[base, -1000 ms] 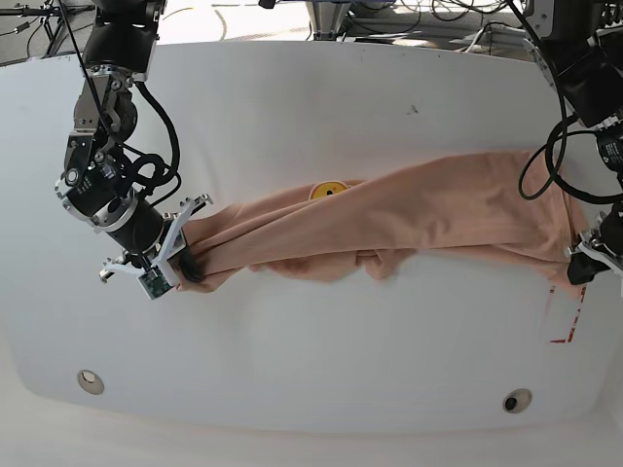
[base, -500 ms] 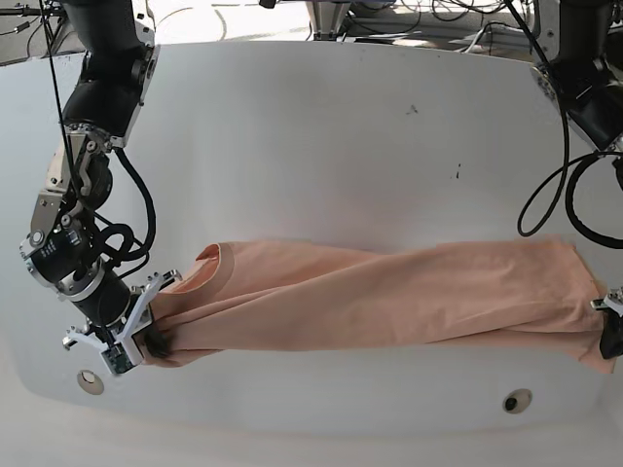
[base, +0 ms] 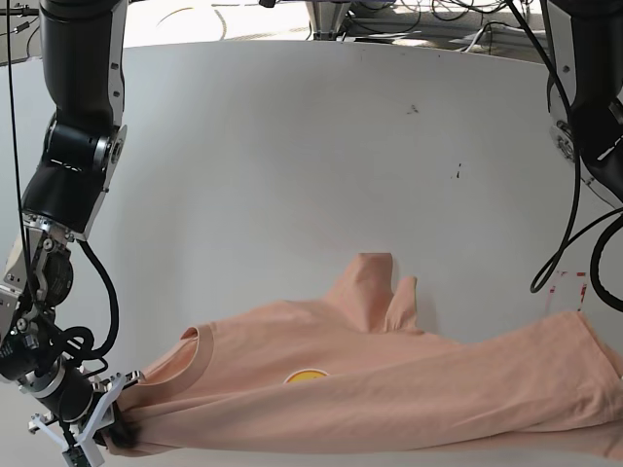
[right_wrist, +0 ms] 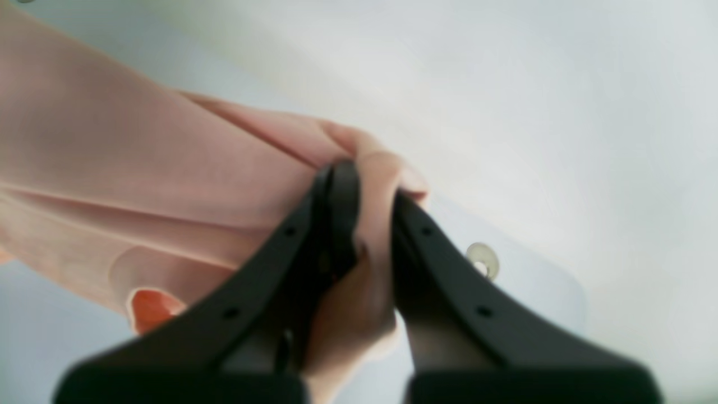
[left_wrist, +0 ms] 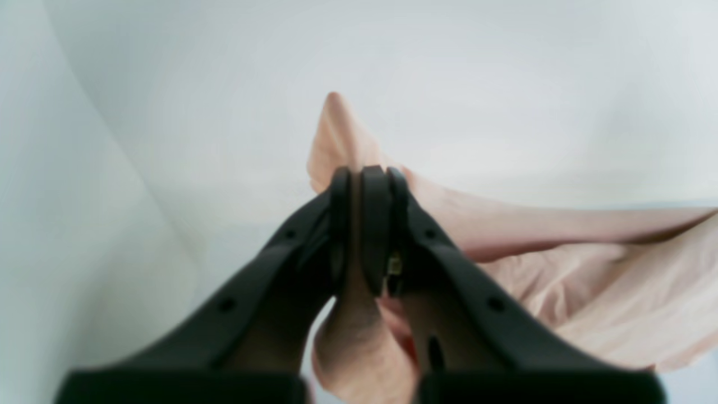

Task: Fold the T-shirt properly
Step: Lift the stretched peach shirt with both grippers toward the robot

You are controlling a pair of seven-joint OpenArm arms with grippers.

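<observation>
The salmon-pink T-shirt (base: 409, 394) hangs stretched sideways along the table's front edge. Its ribbed collar (base: 201, 342) is at the left and a yellow emblem (base: 307, 376) shows on the chest. One sleeve (base: 373, 290) trails back on the white table (base: 292, 175). My right gripper (base: 115, 436) is shut on the shirt's left end. In the right wrist view the jaws (right_wrist: 367, 191) pinch bunched cloth (right_wrist: 140, 168). My left gripper (left_wrist: 363, 182) is shut on a fold of the fabric (left_wrist: 561, 269). It is past the right edge of the base view.
Red tape marks (base: 568, 282) lie on the table at the right. A round fitting (right_wrist: 483, 261) is set into the tabletop near my right gripper. Black arm links and cables stand at both sides (base: 73, 146) (base: 589, 88). Cables run along the table's back edge.
Both grippers have drawn the shirt toward the front edge. The cloth has opened from a twisted band into a wider spread, with collar and emblem showing. The left gripper has left the base view.
</observation>
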